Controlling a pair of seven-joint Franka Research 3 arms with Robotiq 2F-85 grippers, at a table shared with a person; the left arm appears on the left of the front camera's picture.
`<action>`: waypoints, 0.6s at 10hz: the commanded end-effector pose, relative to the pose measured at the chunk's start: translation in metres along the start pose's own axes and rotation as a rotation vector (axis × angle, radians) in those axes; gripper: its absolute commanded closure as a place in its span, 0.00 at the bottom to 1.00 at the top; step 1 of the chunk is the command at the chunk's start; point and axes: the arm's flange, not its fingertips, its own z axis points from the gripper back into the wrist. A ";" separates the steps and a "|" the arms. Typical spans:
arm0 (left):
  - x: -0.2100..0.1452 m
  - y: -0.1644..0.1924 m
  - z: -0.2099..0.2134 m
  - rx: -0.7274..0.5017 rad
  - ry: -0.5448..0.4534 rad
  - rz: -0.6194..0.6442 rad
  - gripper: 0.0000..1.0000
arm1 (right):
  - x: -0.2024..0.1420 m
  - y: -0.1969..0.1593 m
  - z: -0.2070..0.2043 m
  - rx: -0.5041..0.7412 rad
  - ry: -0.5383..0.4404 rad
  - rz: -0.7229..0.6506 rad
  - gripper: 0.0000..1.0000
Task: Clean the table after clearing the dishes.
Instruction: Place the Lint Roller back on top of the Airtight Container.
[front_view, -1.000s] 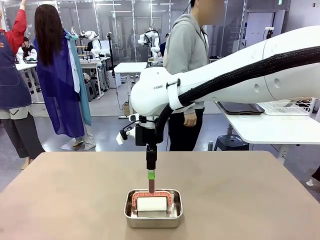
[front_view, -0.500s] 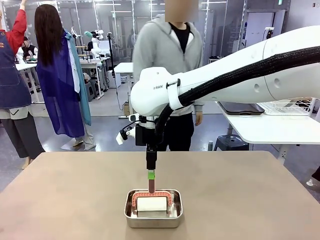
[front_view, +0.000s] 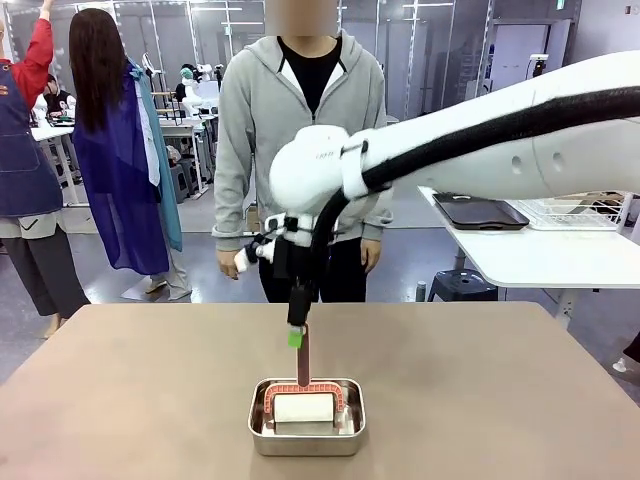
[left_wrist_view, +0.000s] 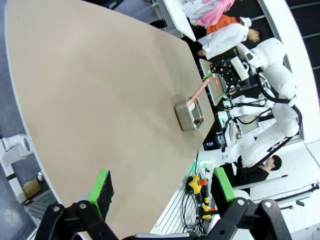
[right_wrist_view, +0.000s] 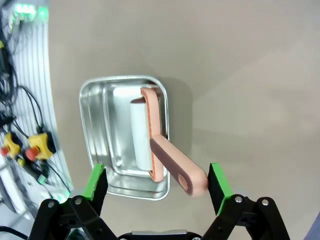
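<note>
The counter (front_view: 120, 380) lies bare of dishes, steel pan (front_view: 306, 428) near its front edge. My left gripper (left_wrist_view: 160, 192) hangs spread; my right gripper (right_wrist_view: 156, 182), fingers spread around the roller handle (right_wrist_view: 175, 165), has lifted slightly, ungripped.

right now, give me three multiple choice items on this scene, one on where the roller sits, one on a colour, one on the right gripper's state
1. Where does the white roller lie?
A. in the steel pan
B. on the bare table
C. in a person's hand

2. What colour is the roller's handle?
A. blue
B. pinkish brown
C. black

3. How does the right gripper stand?
A. shut on the handle
B. shut on the pan's rim
C. open, a pad on each side of the handle

Answers:
1 A, the right wrist view shows the roller inside the pan's walls on the table.
2 B, the handle sticking up out of the pan is pinkish brown.
3 C, the green pads stand wide apart with gaps beside the handle.
</note>
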 end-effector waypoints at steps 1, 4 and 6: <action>-0.004 -0.004 0.001 0.005 0.010 0.001 0.00 | -0.028 -0.018 0.039 0.046 -0.303 -0.211 0.00; -0.004 -0.004 0.001 0.005 0.010 0.001 0.00 | -0.146 -0.046 0.072 0.227 -0.614 -0.517 0.00; -0.004 -0.004 0.001 0.005 0.010 0.001 0.00 | -0.237 -0.058 0.070 0.445 -0.738 -0.620 0.00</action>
